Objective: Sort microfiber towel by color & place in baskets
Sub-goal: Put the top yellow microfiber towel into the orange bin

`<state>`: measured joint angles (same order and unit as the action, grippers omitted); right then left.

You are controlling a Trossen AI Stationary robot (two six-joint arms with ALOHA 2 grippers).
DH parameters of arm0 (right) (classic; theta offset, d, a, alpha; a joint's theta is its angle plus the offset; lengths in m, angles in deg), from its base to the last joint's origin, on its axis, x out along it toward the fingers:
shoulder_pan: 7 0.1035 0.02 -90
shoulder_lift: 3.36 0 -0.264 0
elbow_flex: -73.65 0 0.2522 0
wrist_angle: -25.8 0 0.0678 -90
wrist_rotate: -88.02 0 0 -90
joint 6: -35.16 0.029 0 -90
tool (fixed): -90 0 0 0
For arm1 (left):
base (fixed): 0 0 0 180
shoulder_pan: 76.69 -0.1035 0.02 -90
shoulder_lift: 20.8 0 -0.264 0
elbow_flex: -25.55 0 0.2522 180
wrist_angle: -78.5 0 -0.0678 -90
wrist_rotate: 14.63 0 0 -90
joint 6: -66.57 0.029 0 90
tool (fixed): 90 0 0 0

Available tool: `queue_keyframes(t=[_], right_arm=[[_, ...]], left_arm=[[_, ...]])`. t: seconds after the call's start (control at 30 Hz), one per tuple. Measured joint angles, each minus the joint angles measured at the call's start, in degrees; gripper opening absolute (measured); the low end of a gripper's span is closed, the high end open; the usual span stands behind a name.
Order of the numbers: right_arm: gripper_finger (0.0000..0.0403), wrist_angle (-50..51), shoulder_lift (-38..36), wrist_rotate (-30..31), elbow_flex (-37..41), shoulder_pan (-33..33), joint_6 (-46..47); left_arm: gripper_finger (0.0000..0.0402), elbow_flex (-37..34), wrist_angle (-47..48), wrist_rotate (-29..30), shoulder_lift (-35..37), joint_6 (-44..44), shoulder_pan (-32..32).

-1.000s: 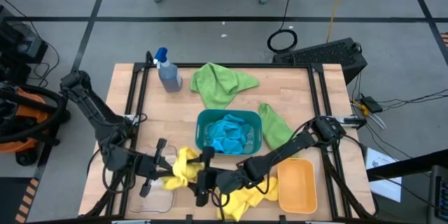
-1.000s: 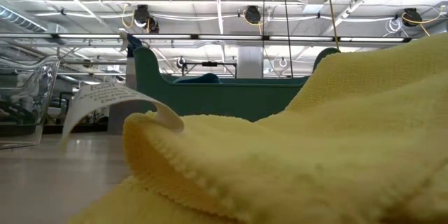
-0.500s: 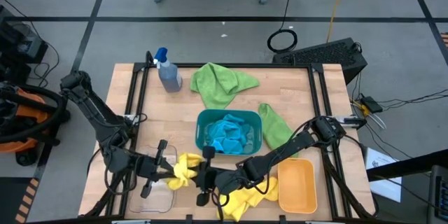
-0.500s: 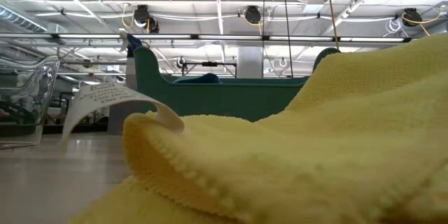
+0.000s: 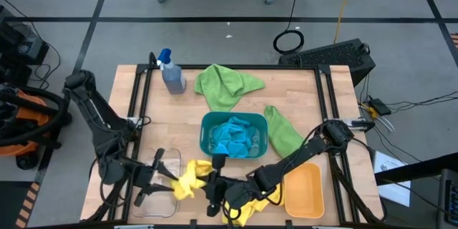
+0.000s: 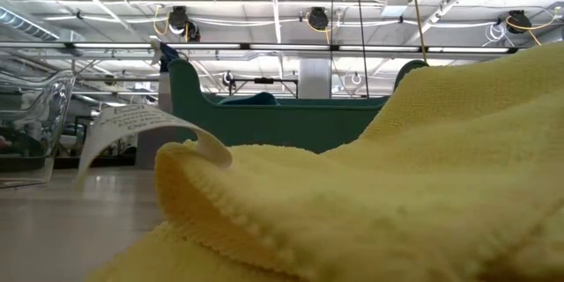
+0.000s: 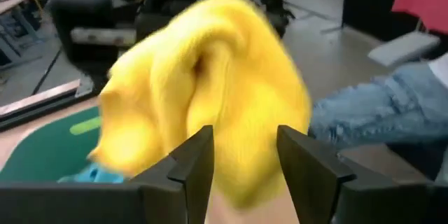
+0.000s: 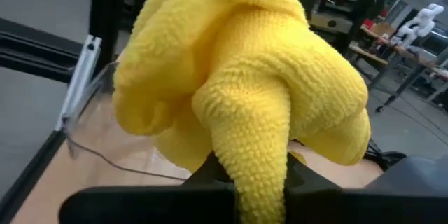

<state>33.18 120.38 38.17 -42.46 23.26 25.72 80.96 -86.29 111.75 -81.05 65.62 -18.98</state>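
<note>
Both bright blue cloths already in teal plastic tub. Beside it, one crumpled yellow microfiber cloth pinched by right gripper; left gripper spread. Second yellow cloth, two lime green cloths unsorted.

You've got a bright yellow towel bunched at the near edge, a second yellow towel beside it to the right. Teal basket holds bright blue towels. Orange basket near right, clear see-through basket near left. Two lime green towels: one far, one right of the teal basket. Grey spray bottle, blue top. Light wood table, black frame. Both arms dark.
</note>
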Motion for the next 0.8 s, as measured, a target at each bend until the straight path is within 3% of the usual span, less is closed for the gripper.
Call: queue_keyframes(t=[0.07, 0.23, 0.3, 0.53, 0.67, 0.8], right_arm=[[0.0009, -0.4, 0.0, -0.7, 0.0, 0.0, 1.7], [0.0014, -9.4, 1.0, -12.6, 0.0, -2.2, 4.1], [0.0014, -10.2, 1.5, -14.6, 0.0, -2.7, 4.1], [0.0015, -1.5, 0.5, -14.4, 0.0, -1.6, 6.7], [0.0015, 11.9, -2.7, -8.2, -2.4, 1.7, 9.4], [0.0015, 37.4, -5.3, -5.1, -9.1, 5.1, 20.7]], left_arm=[[0.0163, 0.0, 2.0, 2.2, 0.9, -0.2, 0.9], [0.0163, 0.0, 4.7, 13.9, 3.1, 0.0, 2.2], [0.0163, 0.0, 5.5, 17.7, 3.8, -0.1, 2.5], [0.0163, 0.0, 6.9, 18.7, 4.2, -0.4, 2.9], [0.0164, 0.0, 10.2, 18.3, 4.2, -3.9, 2.9], [0.0164, 0.0, 11.8, 17.8, 4.1, -6.0, 2.9]])
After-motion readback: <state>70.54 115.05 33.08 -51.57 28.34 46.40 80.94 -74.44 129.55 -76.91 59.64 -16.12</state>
